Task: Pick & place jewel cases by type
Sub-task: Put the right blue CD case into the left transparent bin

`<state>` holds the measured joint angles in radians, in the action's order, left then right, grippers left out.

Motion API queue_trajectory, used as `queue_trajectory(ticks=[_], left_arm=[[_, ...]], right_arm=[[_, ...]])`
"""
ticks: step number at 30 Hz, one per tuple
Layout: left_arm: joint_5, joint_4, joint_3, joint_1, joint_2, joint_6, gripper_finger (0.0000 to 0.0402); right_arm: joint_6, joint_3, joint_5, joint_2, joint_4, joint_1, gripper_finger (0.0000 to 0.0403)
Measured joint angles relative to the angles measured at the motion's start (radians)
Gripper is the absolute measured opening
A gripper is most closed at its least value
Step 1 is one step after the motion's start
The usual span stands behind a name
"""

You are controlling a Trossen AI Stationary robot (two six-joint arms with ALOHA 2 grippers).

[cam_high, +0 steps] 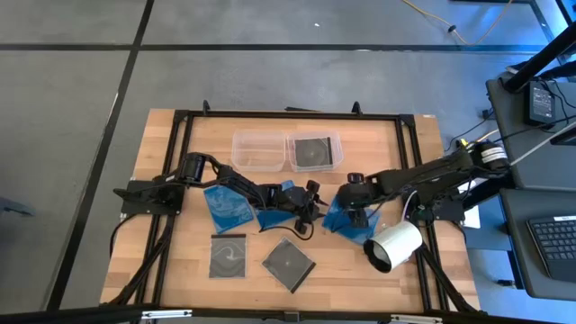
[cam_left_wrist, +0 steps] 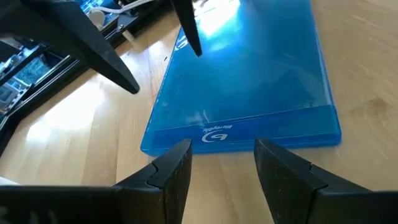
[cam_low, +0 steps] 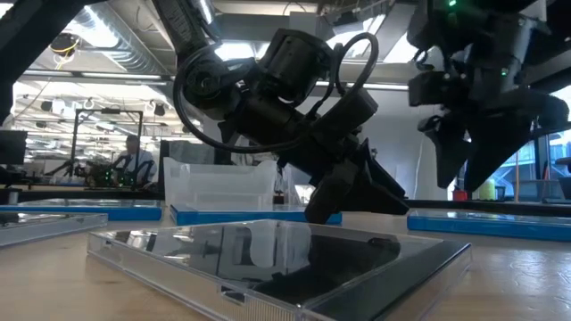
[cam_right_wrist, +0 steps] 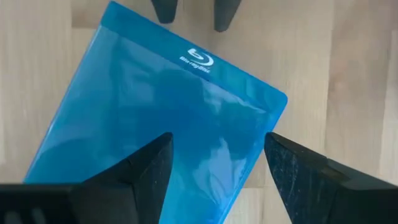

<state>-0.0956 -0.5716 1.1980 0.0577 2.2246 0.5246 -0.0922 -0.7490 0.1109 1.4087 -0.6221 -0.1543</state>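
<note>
Centrally on the bench lay a blue case (cam_left_wrist: pixel 242 81), flat on the wood and not yet gripped, with the left gripper (cam_left_wrist: pixel 221 158) low at its short printed edge, fingers apart and empty. Over the same case, the right gripper (cam_right_wrist: pixel 214 165) hovered with fingers spread wide, nothing between them. Another blue case (cam_high: pixel 227 204) lay toward the bench's left side, and two dark cases (cam_high: pixel 228 257) (cam_high: pixel 288 264) lay near the front edge. One dark case (cam_high: pixel 311 152) already sat in the right-hand tub (cam_high: pixel 335 138) at the back edge; the neighbouring tub (cam_high: pixel 241 139) looked unfilled. Judged step: approach to a blue case. Next move, judged: one gripper closing on an edge.
</note>
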Motion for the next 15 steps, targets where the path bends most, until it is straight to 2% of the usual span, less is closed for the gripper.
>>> queue_trajectory(ticks=[7,15], left_arm=[[-0.003,0.009,0.001,-0.001,0.0,-0.007,0.0171],[-0.048,0.052,0.002,0.006,-0.017,0.017,0.0171]], right_arm=[[-0.027,-0.037,0.019,0.154,-0.023,0.0,0.0255],[-0.135,-0.041,0.031,0.215,0.026,0.021,0.0255]])
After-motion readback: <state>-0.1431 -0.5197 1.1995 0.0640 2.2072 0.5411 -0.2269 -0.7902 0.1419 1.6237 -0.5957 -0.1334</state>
